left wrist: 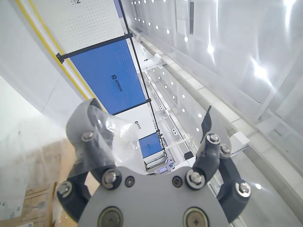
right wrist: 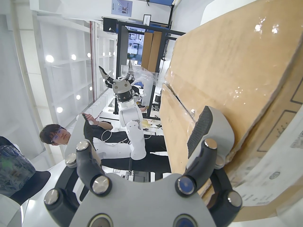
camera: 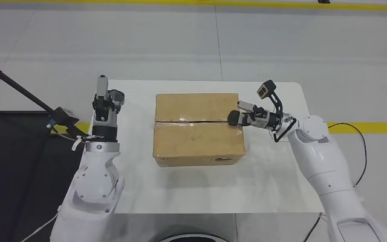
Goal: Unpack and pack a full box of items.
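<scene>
Cardboard box point(camera: 199, 128), flaps shut, at the centre of the white surface point(camera: 272, 181). Right arm point(camera: 308, 136) at the box's right end: its jaws stand open, one finger point(right wrist: 203, 128) over the box top near the centre seam, the other off to the side. Left arm point(camera: 100, 145) beside the box's left end, apart from it: jaws open, pointing upward, a scrap of clear film point(left wrist: 113, 131) clinging to one finger.
</scene>
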Tool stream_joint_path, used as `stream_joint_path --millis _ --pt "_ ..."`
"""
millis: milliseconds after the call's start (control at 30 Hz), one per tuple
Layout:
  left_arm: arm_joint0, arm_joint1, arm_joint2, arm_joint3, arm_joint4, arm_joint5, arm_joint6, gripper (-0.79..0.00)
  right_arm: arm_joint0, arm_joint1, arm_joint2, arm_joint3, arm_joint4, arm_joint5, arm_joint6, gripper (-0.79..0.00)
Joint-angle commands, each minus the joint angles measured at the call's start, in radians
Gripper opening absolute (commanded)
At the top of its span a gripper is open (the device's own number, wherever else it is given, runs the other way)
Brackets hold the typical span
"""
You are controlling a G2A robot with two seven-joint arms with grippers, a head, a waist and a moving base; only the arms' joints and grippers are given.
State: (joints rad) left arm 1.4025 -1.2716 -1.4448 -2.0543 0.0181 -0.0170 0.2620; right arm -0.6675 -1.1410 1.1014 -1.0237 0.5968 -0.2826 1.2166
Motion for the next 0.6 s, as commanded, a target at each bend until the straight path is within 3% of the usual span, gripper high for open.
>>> stream_joint_path --millis 0,300,567 --pt "-0.014 -0.003 0.019 -0.008 0.016 0.015 -0.008 0.0 -0.003 0.002 0.006 -0.005 -0.004 0.007 0.004 0.0" --pt "-0.115 -0.015 0.124 -0.021 0.094 0.105 -0.08 0.0 -0.027 0.017 0.05 -0.04 -0.008 0.022 0.026 0.0" --pt "-0.212 -0.033 0.225 0.021 0.137 0.172 -0.114 0.0 -0.085 0.042 0.132 -0.124 -0.008 0.006 0.039 0.0"
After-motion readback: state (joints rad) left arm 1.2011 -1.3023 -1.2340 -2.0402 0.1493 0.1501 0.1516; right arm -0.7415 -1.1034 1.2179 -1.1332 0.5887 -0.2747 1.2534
